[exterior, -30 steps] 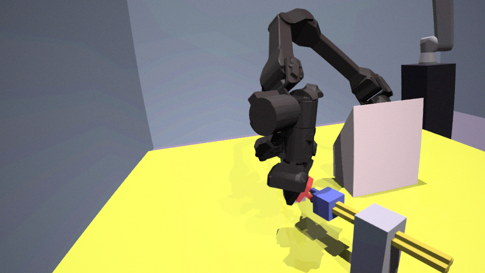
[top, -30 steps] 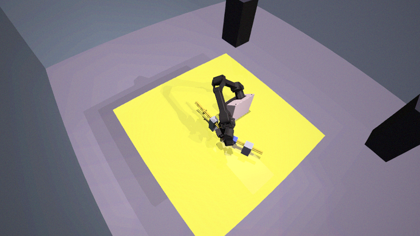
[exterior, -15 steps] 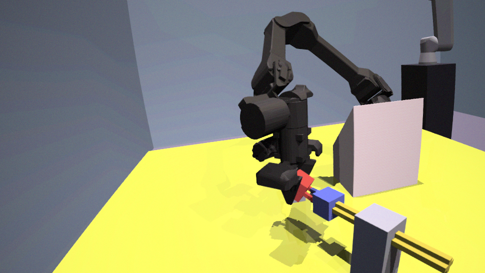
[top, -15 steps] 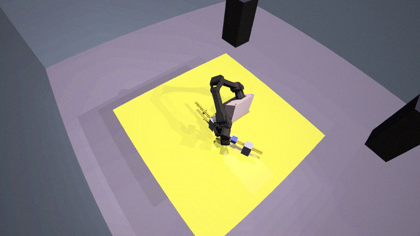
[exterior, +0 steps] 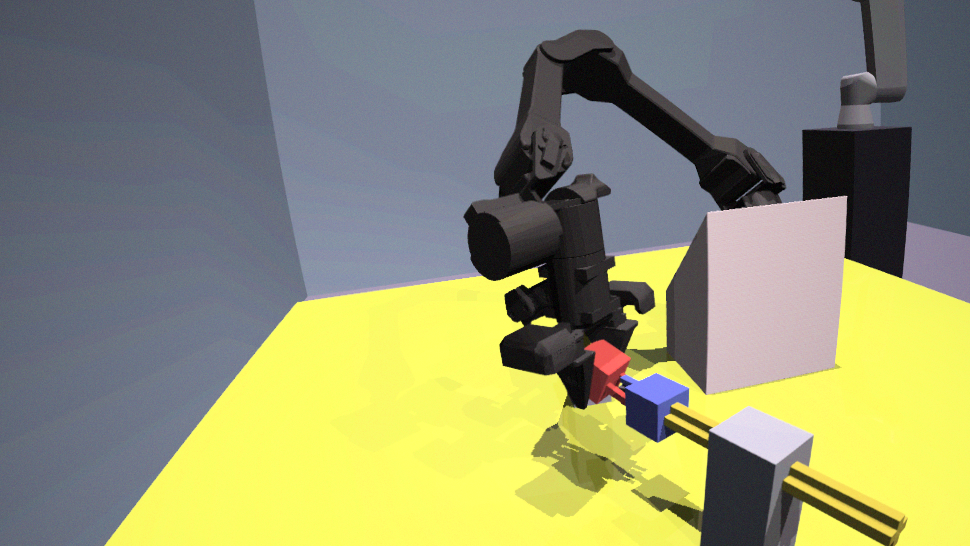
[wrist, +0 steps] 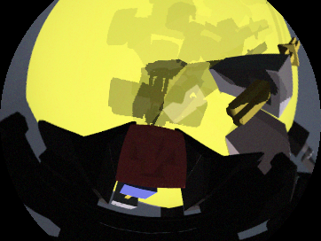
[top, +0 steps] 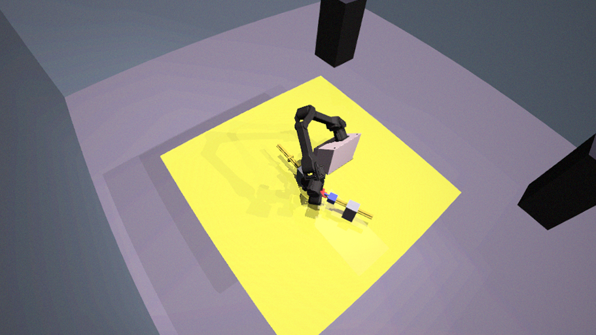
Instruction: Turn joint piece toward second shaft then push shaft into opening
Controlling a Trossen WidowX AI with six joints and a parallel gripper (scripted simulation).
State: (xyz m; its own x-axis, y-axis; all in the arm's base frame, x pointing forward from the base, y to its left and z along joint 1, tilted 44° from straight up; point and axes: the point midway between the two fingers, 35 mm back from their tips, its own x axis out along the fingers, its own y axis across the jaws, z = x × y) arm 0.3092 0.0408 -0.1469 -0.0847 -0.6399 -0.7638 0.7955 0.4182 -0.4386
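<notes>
Gripper (exterior: pixel 597 369) clenched on the red joint piece (exterior: pixel 606 368), fingers pointing down, one dark finger (exterior: pixel 581 379) across the piece's near face. Red piece hinged by a short red link to a blue cube (exterior: pixel 654 404) at 4 o'clock from it, just beside, on the end of a yellow shaft (exterior: pixel 841 498). Shaft running through a grey block (exterior: pixel 753 468) toward 4 o'clock. All above a yellow mat (exterior: pixel 339 434), shadows beneath.

From the wrist camera: red piece (wrist: pixel 152 157) low at centre between dark fingers, blue cube (wrist: pixel 138 191) at 6 o'clock under it; second yellow shaft (wrist: pixel 250 101) in its grey block (wrist: pixel 260 131) at 2 o'clock, apart from the piece.

From above: second shaft (top: pixel 286 152) at 11 o'clock of the gripper (top: pixel 315 196), partly behind the arm (top: pixel 306 143). Pale wedge-shaped base (top: pixel 341 153) at 1 o'clock.
</notes>
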